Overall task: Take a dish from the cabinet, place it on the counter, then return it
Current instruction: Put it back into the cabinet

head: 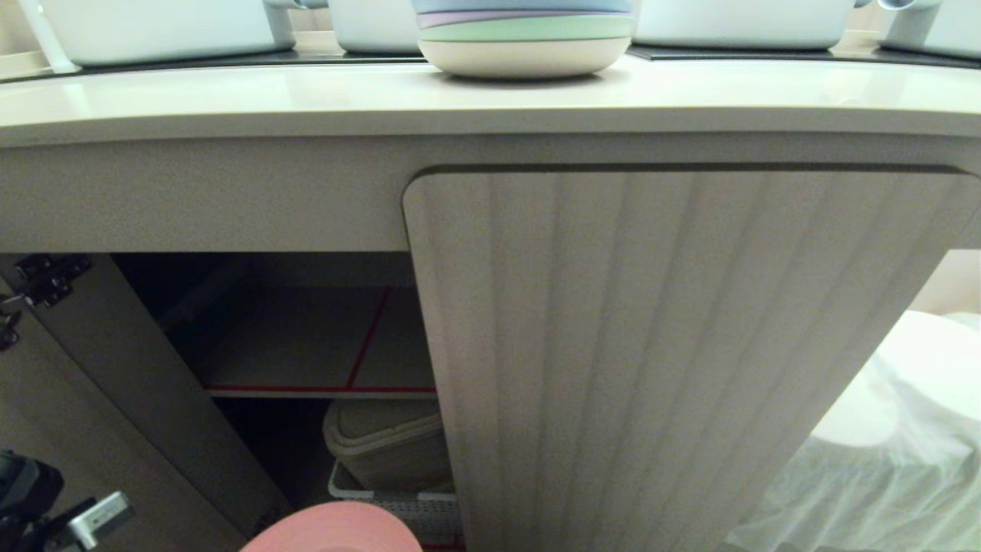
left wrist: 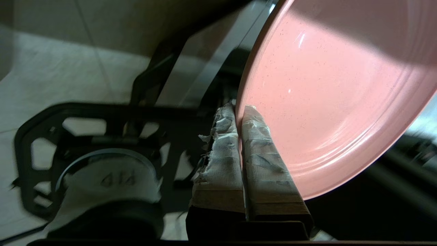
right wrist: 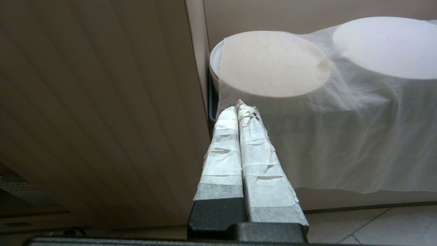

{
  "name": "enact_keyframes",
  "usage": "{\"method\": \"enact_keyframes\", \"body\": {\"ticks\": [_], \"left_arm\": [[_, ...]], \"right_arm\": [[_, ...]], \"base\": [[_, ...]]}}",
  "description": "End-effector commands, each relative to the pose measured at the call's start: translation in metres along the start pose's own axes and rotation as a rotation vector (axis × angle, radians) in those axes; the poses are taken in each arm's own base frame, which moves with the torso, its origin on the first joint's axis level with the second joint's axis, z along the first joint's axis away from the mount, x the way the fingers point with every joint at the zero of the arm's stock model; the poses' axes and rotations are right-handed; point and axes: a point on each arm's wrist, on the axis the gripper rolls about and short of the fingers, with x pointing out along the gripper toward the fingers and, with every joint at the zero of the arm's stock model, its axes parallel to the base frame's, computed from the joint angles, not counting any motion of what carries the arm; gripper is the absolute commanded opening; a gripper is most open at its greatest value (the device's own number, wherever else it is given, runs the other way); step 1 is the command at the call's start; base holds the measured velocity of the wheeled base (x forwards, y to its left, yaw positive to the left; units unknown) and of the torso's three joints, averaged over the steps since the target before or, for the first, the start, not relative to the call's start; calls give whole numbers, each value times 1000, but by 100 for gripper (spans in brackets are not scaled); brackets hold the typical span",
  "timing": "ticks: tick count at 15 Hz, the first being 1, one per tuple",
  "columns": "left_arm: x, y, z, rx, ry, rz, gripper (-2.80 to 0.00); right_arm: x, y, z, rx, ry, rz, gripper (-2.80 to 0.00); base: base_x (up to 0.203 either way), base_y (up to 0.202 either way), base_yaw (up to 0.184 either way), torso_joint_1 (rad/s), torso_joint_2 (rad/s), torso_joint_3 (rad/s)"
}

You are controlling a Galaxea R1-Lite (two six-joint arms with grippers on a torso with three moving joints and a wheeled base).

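Left gripper [left wrist: 240,111]: your taped fingers [left wrist: 222,150] pinch the rim of the pink dish [left wrist: 327,95], held low before the open cabinet [head: 306,337], below the counter [head: 490,100]. Right gripper [right wrist: 239,109]: fingers pressed together on nothing, beside the closed fluted door [right wrist: 95,102] and a cloth-draped stack [right wrist: 273,65].

1. We are seeing the pink dish [left wrist: 327,95], round and shallow, tilted on edge below the cabinet opening.
2. The cabinet [head: 659,345] is standing with its left door open.
3. The cream counter [head: 306,96] is running above it.
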Motion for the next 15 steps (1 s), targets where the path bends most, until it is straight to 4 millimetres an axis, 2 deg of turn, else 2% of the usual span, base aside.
{"method": "enact_keyframes", "body": {"ticks": [1,8,15], "left_arm": [[2,-1,4,-49,-52,-23,-280],[3,-3,12,-209,-119,-61,-280],[4,-7,24,-292,-187,-99,-280]], "right_arm": [[0,0,0,1,0,0,-280],[0,0,0,0,0,0,-280],[0,0,0,0,0,0,-280]], "base": [[0,0,0,0,0,0],[0,0,0,0,0,0],[0,0,0,0,0,0]]}}
